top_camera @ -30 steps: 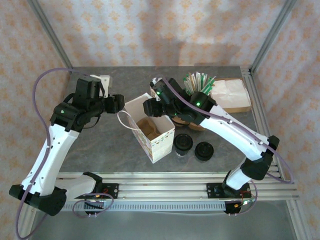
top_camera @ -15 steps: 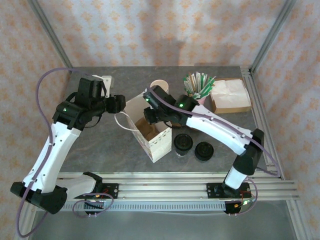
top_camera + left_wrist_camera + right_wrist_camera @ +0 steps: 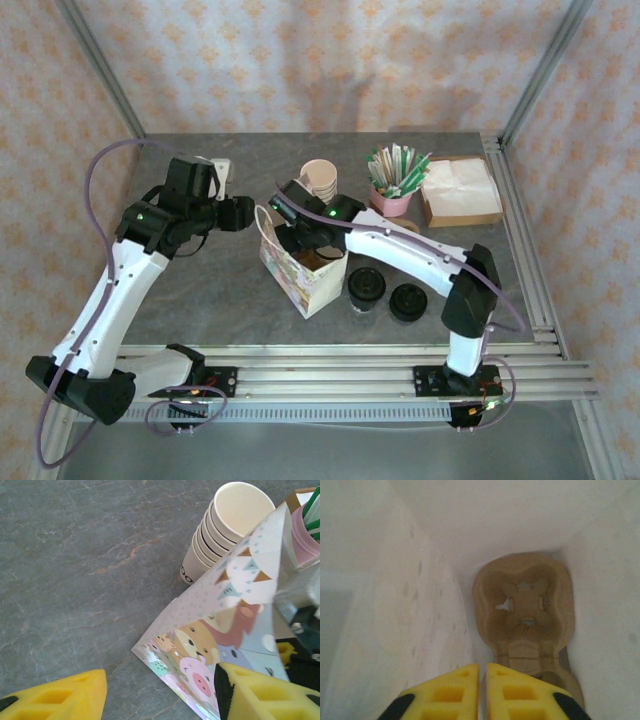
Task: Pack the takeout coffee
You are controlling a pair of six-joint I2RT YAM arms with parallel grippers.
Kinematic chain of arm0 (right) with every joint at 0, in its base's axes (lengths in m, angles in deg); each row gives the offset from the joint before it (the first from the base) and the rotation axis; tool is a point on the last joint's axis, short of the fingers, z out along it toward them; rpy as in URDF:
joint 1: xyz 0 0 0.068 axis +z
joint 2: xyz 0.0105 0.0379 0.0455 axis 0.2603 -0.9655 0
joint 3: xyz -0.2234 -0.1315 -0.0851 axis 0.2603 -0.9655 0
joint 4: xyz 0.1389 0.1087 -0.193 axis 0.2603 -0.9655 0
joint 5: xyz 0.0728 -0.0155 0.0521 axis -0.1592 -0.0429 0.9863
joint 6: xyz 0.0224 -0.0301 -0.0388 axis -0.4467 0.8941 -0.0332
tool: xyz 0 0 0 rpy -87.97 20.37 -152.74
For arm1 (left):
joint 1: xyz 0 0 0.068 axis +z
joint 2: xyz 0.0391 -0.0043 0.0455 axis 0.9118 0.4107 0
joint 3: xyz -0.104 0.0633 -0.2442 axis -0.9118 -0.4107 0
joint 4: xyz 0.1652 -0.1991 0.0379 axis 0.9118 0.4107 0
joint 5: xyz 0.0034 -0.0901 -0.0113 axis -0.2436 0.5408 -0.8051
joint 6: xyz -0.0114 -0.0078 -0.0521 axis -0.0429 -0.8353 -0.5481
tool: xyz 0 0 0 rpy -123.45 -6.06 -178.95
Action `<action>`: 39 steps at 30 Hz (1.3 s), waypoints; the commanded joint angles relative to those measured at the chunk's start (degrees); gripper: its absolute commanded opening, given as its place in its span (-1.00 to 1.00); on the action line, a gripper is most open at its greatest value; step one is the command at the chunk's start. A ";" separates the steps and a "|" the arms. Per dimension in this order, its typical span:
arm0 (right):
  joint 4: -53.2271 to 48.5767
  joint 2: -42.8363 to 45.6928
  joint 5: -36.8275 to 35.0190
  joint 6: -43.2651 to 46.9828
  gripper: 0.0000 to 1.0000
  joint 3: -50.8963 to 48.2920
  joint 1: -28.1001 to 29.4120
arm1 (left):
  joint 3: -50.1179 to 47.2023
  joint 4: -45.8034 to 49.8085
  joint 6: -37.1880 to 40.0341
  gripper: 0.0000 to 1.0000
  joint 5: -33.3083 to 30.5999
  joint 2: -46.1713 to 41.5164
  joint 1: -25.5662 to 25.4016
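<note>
right fingers [image 3: 445,690], now closed empty, have dipped into the bag [image 3: 303,285]; left fingers [image 3: 60,700] gape open.

Cup carrier [image 3: 525,615] near end hidden behind right hand [image 3: 482,674].

The worktop [image 3: 75,555] is showing grey, veined stone. The paper bag [image 3: 220,630] is wearing pastel cartoon animals, dots and orange-teal bunting outside; inside it is looking plain white around a brown cup carrier [image 3: 525,615]. The takeout coffee [image 3: 366,288] is showing a black lid. The left hand [image 3: 160,672] and right hand [image 3: 482,666] are showing yellow fingers.
</note>
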 commanded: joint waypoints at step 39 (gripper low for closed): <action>-11.98 -0.80 -10.32 0.36 -0.94 16.69 3.06 | -1.98 -3.21 -1.80 0.20 -2.34 -0.39 -0.38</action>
